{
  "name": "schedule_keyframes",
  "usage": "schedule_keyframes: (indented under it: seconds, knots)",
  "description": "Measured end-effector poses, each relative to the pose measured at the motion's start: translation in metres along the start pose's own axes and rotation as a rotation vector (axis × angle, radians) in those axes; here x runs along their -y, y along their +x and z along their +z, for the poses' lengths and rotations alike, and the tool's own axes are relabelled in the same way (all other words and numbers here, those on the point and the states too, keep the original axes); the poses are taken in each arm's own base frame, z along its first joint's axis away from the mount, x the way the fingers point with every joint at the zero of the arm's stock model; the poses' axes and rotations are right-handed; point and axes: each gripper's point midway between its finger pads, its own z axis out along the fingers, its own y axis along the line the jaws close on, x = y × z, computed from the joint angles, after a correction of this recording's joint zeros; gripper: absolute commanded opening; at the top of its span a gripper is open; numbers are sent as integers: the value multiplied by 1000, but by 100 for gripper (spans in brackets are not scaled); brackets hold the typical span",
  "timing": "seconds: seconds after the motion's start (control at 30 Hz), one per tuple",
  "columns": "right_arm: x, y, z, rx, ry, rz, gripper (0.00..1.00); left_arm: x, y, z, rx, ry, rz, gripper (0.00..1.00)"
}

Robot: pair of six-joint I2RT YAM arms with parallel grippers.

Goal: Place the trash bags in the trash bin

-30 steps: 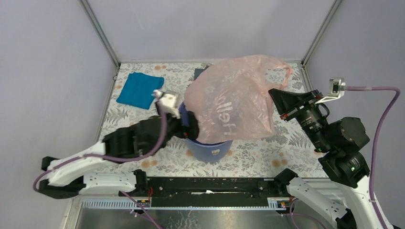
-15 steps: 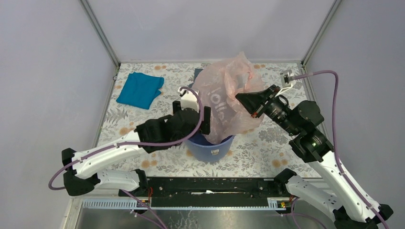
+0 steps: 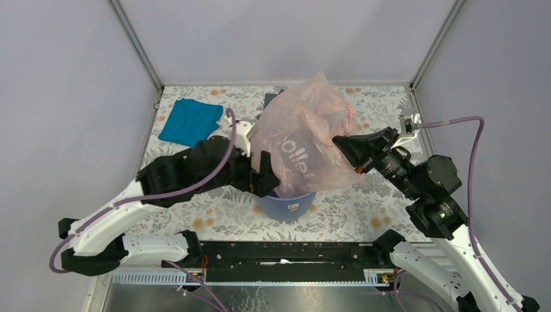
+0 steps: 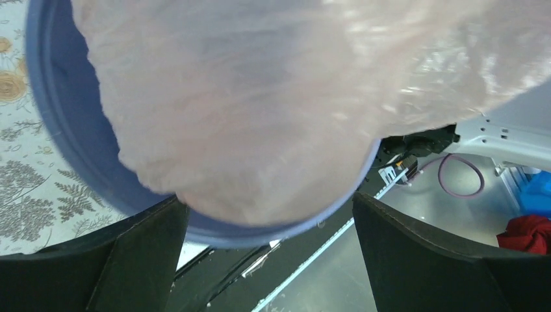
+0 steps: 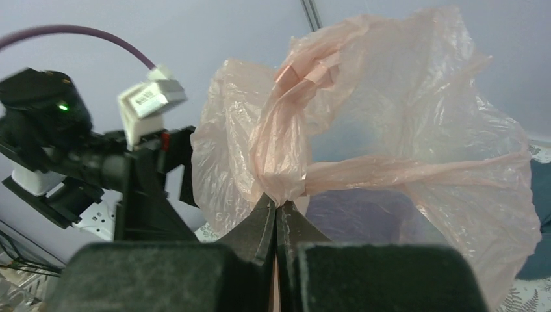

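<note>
The trash bag [image 3: 302, 140], thin pale pink film, billows over the trash bin [image 3: 286, 205], a round blue-violet bucket, with its lower end inside the rim. My right gripper [image 3: 338, 142] is shut on a bunched fold of the bag [image 5: 390, 130] at the fingertips [image 5: 278, 207], to the bag's right. My left gripper [image 3: 263, 174] stands open at the bin's left rim. In the left wrist view its fingers [image 4: 130, 260] straddle the bin's rim [image 4: 58, 130] with the bag [image 4: 260, 97] sagging inside, and the left gripper [image 4: 269, 253] holds nothing.
A teal cloth [image 3: 190, 121] lies at the back left of the floral table. A dark garment [image 3: 271, 99] peeks out behind the bag. Metal frame posts [image 3: 136, 45] stand at the back corners. Red cloth [image 4: 529, 234] lies beyond the table's near edge.
The right gripper carried the bag leftward over the bin, and the bag crumpled from a wide spread into a taller bunch. The left gripper shifted along the bin's left rim.
</note>
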Motion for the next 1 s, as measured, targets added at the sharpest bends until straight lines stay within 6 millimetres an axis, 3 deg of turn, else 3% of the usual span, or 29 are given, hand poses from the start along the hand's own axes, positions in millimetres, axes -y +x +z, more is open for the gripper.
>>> schedule_keyframes:
  seconds: [0.17, 0.27, 0.33, 0.4, 0.57, 0.67, 0.77, 0.83, 0.93, 0.97, 1.0]
  knots:
    - [5, 9, 5, -32, 9, -6, 0, -4, -11, -37, 37, 10, 5, 99]
    - [6, 14, 8, -53, 2, -2, 0, -13, -29, -55, 105, -40, 3, 98]
    - [7, 16, 10, -62, 3, 1, 0, -20, -47, -63, 176, -94, -9, 85]
    - [8, 17, 11, -67, 5, 6, 0, -24, -65, -68, 250, -124, -16, 82]
    - [7, 23, 15, -89, -6, 25, 0, -11, -92, -61, 343, -96, 29, 77]
    - [6, 25, 17, -98, -15, 43, 0, 2, -100, -38, 356, -73, 76, 69]
    - [2, 25, 20, -99, -33, 62, 0, 10, -85, 2, 294, -50, 126, 59]
    - [-1, 22, 22, -90, -46, 81, 0, 10, -60, 37, 206, -42, 165, 54]
    - [-6, 19, 27, -78, -71, 123, 0, -3, -6, 77, 49, -49, 208, 53]
    - [-8, 18, 30, -75, -83, 141, 0, -12, 17, 86, -11, -58, 220, 54]
    - [-11, 18, 33, -74, -98, 160, 0, -16, 27, 89, -37, -58, 224, 56]
